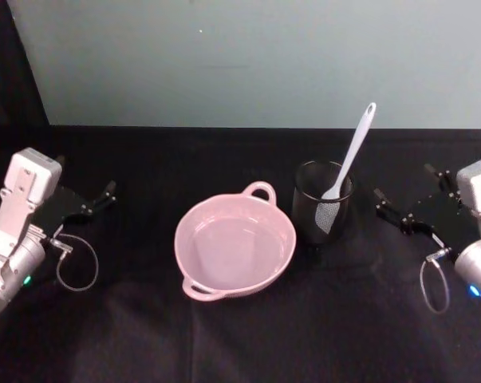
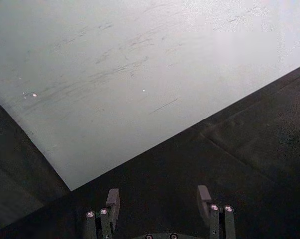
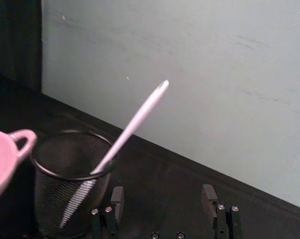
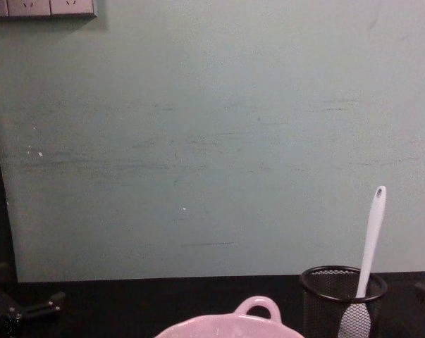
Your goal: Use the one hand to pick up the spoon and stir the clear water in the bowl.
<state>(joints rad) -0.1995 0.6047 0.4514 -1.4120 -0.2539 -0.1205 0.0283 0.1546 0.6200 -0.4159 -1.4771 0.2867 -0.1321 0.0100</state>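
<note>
Backing the whole scene is a pale green wall (image 1: 248,56), scuffed with faint streaks. In the chest view a strip of sockets (image 4: 50,7) sits at its top left corner. Below it the desk (image 1: 224,343), draped in black cloth, runs from side to side.

At the middle of the desk sits the pink bowl (image 1: 199,225). It has two small loop handles on its rim, one at the far side and one at the near left. Its inside is glossy, but I cannot tell whether water lies in it.

Just beside the bowl, on the robot's right, a black mesh cup (image 1: 308,211) stands upright. It is so close to the bowl that I cannot tell whether the two touch.

The white spoon (image 1: 351,152) stands in that cup. Its blade is down inside and shows through the mesh. Its slim handle leans on the cup's rim and rises well above it, tilted toward the robot's right, with the oval hole at the top end. Nothing grips it. The cup's wall rings the blade, while the handle above the rim stands free.

The right gripper (image 3: 162,191) is at the desk's right side, near the cup and facing it. Its fingers (image 3: 117,195) are spread wide and hold nothing.

The left gripper (image 2: 158,196) is at the desk's left side, well apart from the bowl. Its fingers (image 2: 113,199) are likewise spread wide with nothing between them.

A thin cable loop (image 1: 74,267) hangs by each wrist.
</note>
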